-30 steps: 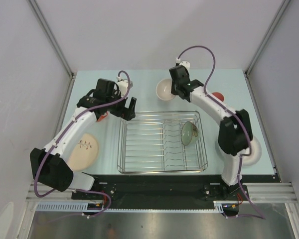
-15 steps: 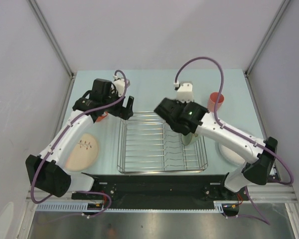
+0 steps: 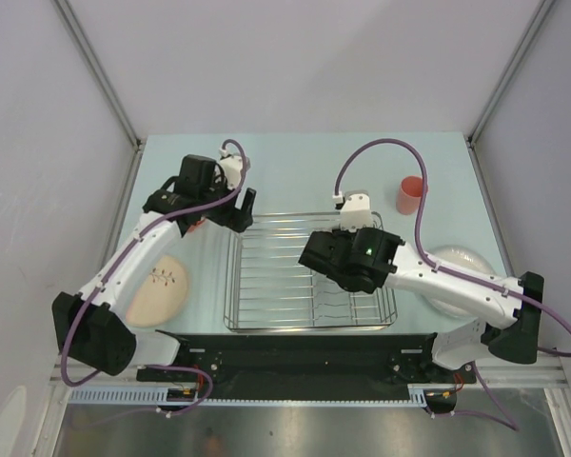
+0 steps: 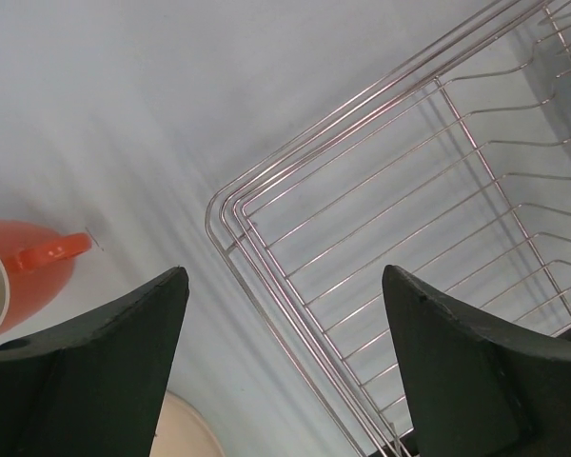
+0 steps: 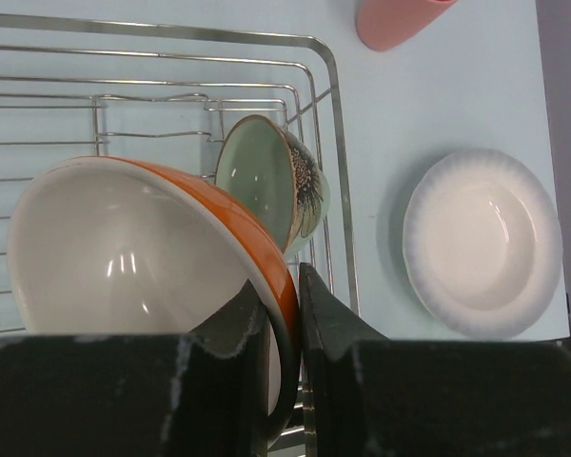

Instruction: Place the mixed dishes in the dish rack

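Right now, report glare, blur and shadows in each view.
Top external view: even soft light, everything sharp, faint shadow under the dish rack. Left wrist view: pale diagonal streaks cross the table, shadow or smear I cannot tell; the near fingers are dark. Right wrist view: small glare spots inside the orange bowl; the white plate throws a soft shadow to its left.

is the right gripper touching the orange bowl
Touching. The right wrist view shows the right gripper pinching the rim of the orange bowl, one finger inside it and one outside.
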{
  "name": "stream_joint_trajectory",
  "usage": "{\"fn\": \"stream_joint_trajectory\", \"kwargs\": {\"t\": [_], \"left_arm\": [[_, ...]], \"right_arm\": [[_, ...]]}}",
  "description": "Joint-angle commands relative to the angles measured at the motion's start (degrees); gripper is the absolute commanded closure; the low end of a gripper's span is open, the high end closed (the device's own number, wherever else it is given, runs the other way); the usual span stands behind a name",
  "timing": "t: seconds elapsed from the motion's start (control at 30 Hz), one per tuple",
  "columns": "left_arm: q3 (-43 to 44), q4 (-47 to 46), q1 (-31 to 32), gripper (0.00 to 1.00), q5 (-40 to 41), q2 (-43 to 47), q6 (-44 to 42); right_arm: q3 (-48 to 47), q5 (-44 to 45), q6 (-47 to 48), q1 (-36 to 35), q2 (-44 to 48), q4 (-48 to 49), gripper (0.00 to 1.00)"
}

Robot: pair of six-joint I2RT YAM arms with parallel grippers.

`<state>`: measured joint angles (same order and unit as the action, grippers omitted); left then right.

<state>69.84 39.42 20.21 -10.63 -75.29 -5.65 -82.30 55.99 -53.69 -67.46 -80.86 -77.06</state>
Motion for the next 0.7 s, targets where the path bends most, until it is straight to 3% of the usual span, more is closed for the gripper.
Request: {"fn": "stream_joint_trajectory", "kwargs": {"t": [0.0,0.23,0.67], "left_arm": [[0.9,-5.5,-0.2,0.13,-0.3,-4.9,-4.5],[12.8,-2.4,5.2,0.16,-3.5,-15.1,-12.4],[15.9,1.0,8.9,0.18,-1.7,-27.1,-17.9]], "right_arm": [[-2.2,-0.1,-0.1,2.8,2.3,-10.2,1.0],[-3.4,-1.0,2.1,7.2,5.9,-10.2,1.0],[-7.0,-3.1,6.1,12.3,8.8,-10.0,1.0]]}}
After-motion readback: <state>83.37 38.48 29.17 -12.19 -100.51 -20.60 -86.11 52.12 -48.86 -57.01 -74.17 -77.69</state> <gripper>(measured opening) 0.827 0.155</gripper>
